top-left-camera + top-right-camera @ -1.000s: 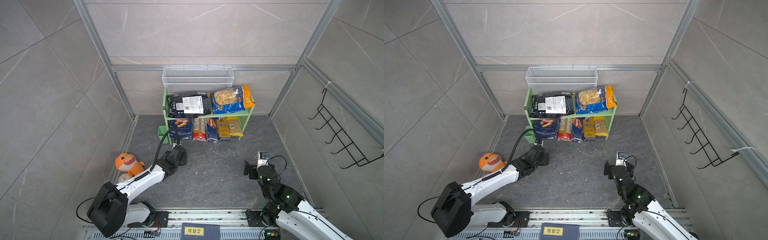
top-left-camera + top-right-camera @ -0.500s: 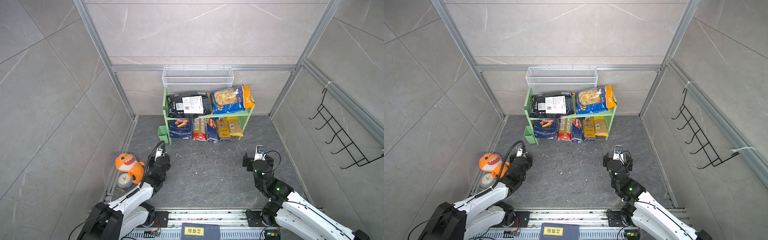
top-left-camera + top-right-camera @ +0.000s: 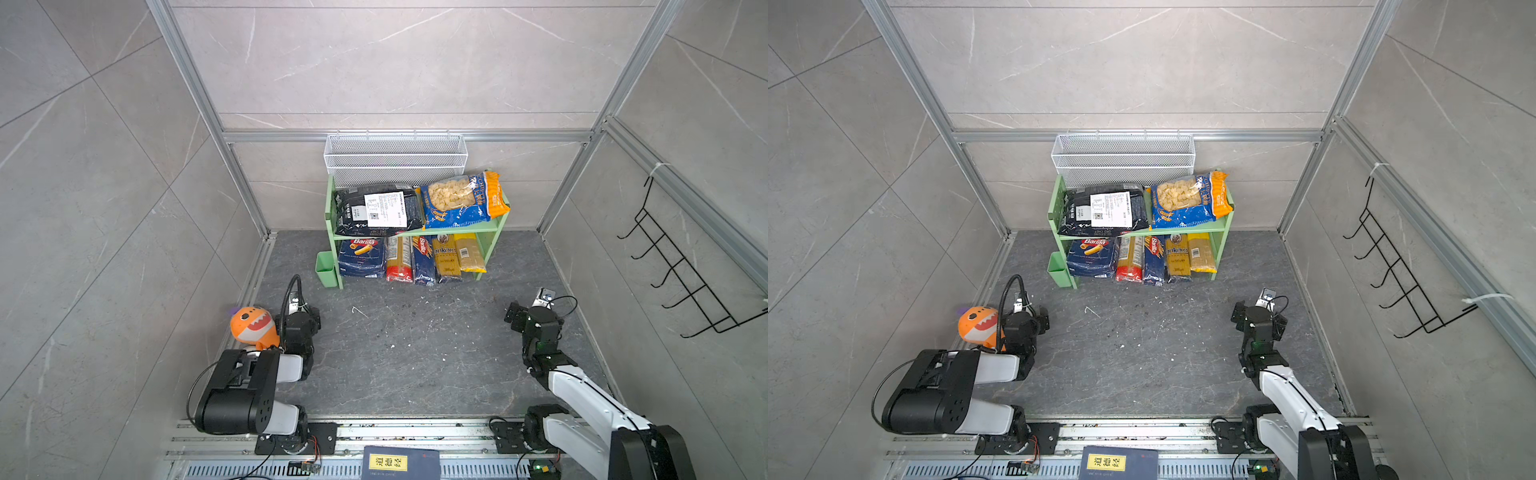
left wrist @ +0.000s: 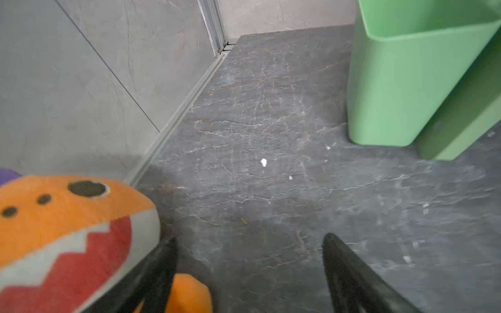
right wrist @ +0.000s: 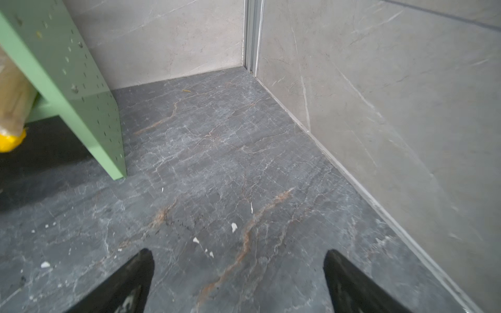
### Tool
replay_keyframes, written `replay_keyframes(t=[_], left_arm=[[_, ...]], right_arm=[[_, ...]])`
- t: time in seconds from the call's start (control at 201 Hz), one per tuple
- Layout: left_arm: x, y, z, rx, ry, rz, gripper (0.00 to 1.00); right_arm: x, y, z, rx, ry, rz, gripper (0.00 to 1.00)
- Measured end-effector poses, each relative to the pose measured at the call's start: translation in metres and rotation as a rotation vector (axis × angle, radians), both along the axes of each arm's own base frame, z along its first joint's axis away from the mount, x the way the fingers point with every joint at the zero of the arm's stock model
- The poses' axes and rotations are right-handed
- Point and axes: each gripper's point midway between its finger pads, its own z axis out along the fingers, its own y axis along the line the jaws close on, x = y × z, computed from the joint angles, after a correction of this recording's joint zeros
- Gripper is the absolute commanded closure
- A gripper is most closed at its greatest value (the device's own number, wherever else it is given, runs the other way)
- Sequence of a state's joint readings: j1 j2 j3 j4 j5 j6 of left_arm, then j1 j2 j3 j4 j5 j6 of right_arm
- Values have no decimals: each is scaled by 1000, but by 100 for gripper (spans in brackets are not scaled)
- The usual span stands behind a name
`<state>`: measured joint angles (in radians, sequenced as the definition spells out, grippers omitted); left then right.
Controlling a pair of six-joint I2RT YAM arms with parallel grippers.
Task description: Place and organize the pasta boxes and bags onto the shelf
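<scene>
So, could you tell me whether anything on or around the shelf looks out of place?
Mostly tidy. The blue-orange shell pasta bag lies askew, its orange end at the right edge of the shelf. White crumbs dot the floor, and an orange plush shark sits beside the left gripper.

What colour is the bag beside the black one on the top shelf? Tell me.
The bag is blue with an orange end; clearest in a top view.

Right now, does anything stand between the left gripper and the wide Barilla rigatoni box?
Nothing visible does: only bare floor lies between the open left gripper and the wide Barilla rigatoni box. The green cup sits close beside that line; the orange plush shark is off it.
</scene>
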<state>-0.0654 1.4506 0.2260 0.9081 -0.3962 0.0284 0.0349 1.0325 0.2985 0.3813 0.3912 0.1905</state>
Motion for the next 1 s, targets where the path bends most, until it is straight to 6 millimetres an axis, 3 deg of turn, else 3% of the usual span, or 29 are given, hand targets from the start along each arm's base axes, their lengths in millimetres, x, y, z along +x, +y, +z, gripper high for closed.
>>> replay_keyframes(t=[0.259,0.463,0.762,0.996], left_arm=[[16,-20,-1,-64,-17,-129,0],[18,-24,5,-72,-49,-159,0],[11,-24,5,-73,-72,-161,0],[26,-20,12,-106,-65,-192,0]], right_arm=[[32,26,-40,92,63,173,1],[50,38,-25,80,-25,256,1],[59,64,-44,41,-8,390,1],[62,67,-37,19,-41,408,1]])
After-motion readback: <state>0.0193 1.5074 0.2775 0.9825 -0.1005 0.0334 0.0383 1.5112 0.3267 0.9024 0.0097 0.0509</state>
